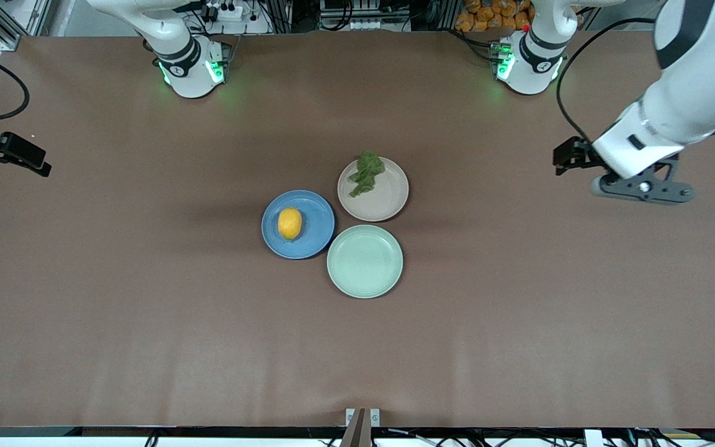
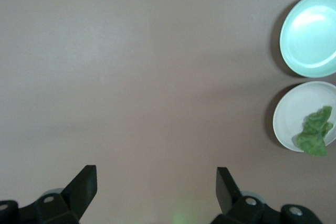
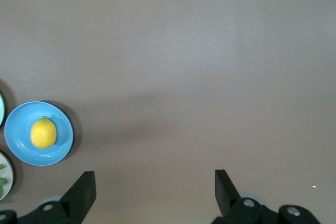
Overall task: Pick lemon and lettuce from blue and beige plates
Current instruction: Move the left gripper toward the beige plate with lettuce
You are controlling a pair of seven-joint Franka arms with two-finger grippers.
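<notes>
A yellow lemon lies on the blue plate at mid-table. A wrinkled green lettuce piece rests on the beige plate, which sits near the blue plate and lies farther from the front camera. My left gripper hangs open and empty over bare table toward the left arm's end, well away from the plates. My right gripper is open and empty over bare table at the right arm's end.
An empty mint-green plate sits beside the two other plates, nearest the front camera. The brown table stretches wide around the plate cluster. Both arm bases stand along the table's back edge.
</notes>
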